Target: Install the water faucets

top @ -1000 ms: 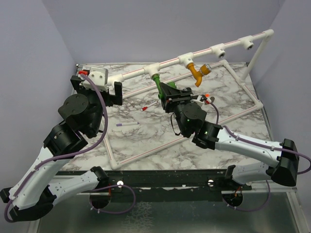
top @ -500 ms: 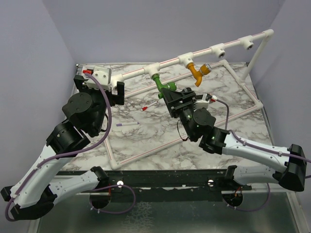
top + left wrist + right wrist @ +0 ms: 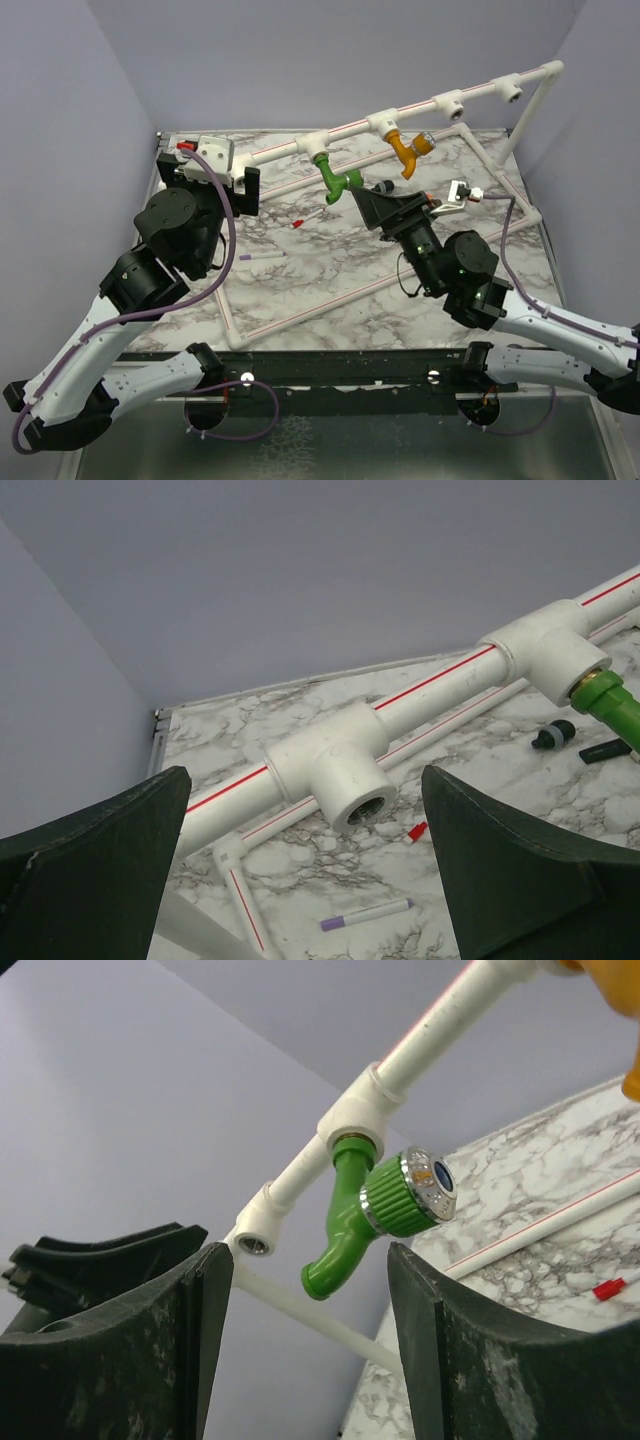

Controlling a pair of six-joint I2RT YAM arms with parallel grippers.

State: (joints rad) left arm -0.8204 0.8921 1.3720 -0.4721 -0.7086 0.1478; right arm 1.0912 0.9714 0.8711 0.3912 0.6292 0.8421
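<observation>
The green faucet (image 3: 338, 180) hangs from a T-socket (image 3: 316, 148) of the white pipe frame. In the right wrist view the green faucet (image 3: 375, 1215) shows its silvery round end. The orange faucet (image 3: 408, 150) hangs from the neighbouring socket to the right. My right gripper (image 3: 374, 205) is open and empty, a little to the right of the green faucet and apart from it; it also shows in its wrist view (image 3: 310, 1350). My left gripper (image 3: 243, 185) is open and empty in its wrist view (image 3: 305, 880), facing an empty T-socket (image 3: 350, 780).
The red-striped pipe frame (image 3: 470, 95) runs along the back and lies around the marble table. A purple pen (image 3: 262, 256), a red-tipped pen (image 3: 310, 217) and a small black part (image 3: 383, 187) lie on the table. Two further empty sockets sit at the right (image 3: 447, 103).
My right gripper has let go of the green faucet and drawn back to the right; the faucet stays in its socket. My left arm shifted slightly right.
</observation>
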